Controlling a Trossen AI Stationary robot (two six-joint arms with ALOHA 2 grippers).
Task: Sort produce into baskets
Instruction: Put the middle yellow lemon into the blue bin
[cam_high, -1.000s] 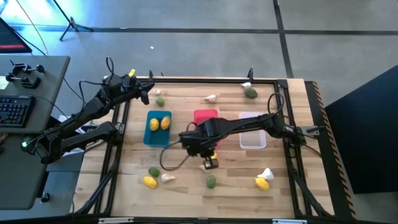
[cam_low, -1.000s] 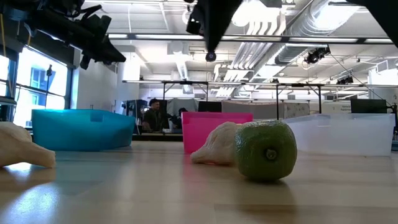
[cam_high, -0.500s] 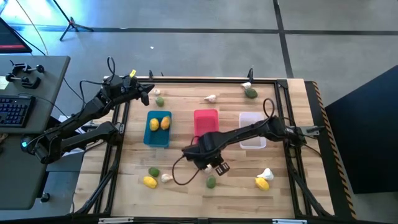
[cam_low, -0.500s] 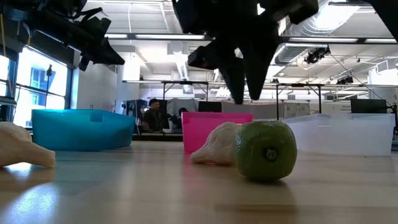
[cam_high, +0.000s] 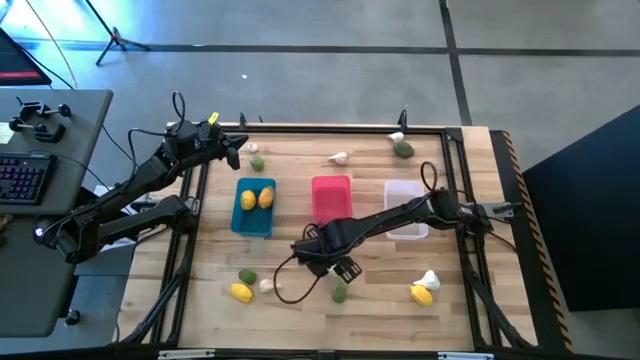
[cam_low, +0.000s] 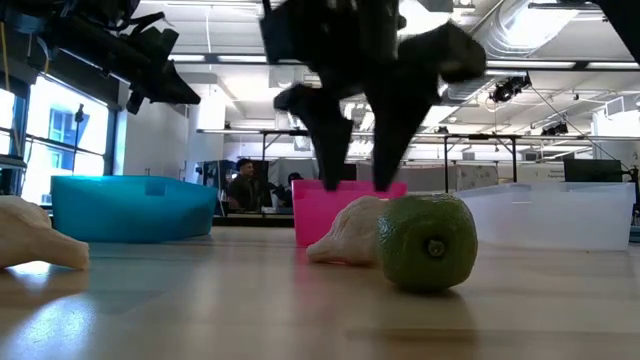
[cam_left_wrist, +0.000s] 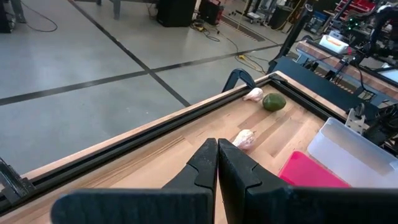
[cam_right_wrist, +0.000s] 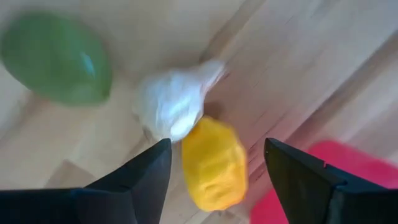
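My right gripper hangs open over the table's near middle, fingers pointing down. A yellow lemon lies on the wood below, between the two fingers and clear of both. A white garlic lies against it, and a green fruit a little further off. In the low view the fingertips stand just above the garlic and the green fruit. The blue basket holds two lemons; the pink basket and the white basket stand beside it. My left gripper is shut, held above the far left corner.
More produce lies loose: a green fruit, a lemon and a garlic at the near left, a lemon and a garlic at the near right, and several pieces along the far edge. A black rail frames the table.
My right gripper has come down from well above the table to just over the garlic and green fruit. Its fingers have gone from shut to part open. The produce has stayed where it was.
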